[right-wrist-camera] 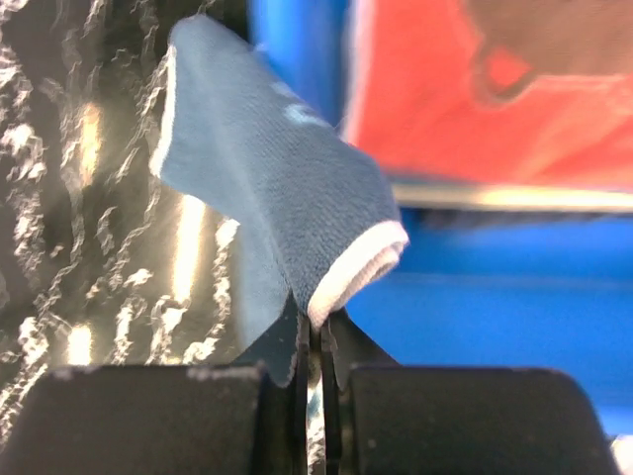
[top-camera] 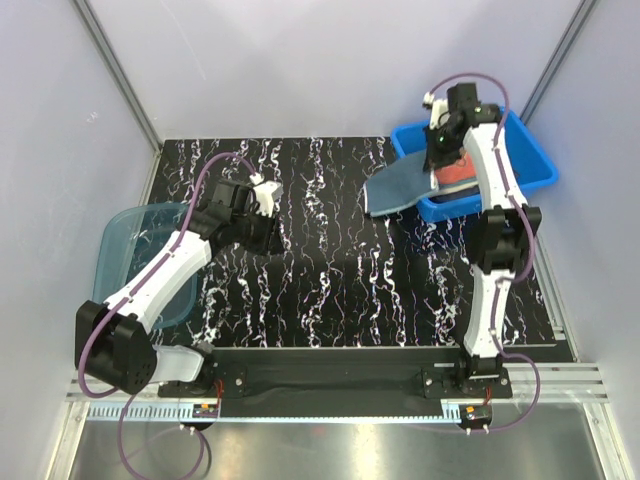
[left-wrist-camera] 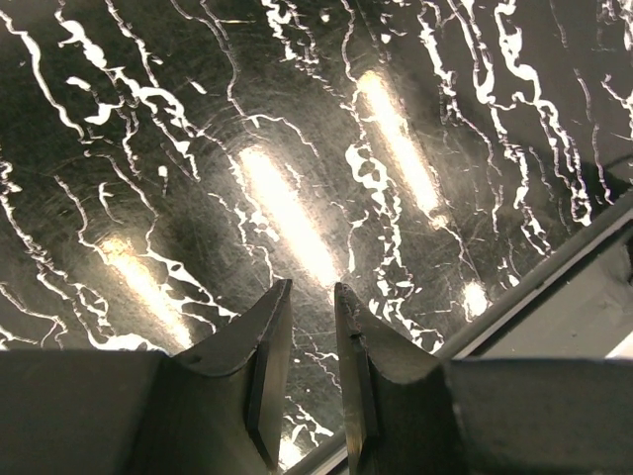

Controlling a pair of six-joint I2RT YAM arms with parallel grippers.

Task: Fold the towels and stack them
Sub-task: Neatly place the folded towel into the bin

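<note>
Clamping right pincer tight on slate-blue towel at its white hem, just above blue bin's left wall. Trailing that towel over the wall onto desk. Showing red towel lying inside bin. Hovering left pincer, released and empty, well left of bin.

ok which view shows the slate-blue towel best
The top external view: it shows the slate-blue towel nearly whole, trailing from the blue bin over the table. The right wrist view shows a long stretch of it up close, pinched in the right gripper. The left wrist view shows none of it.
</note>
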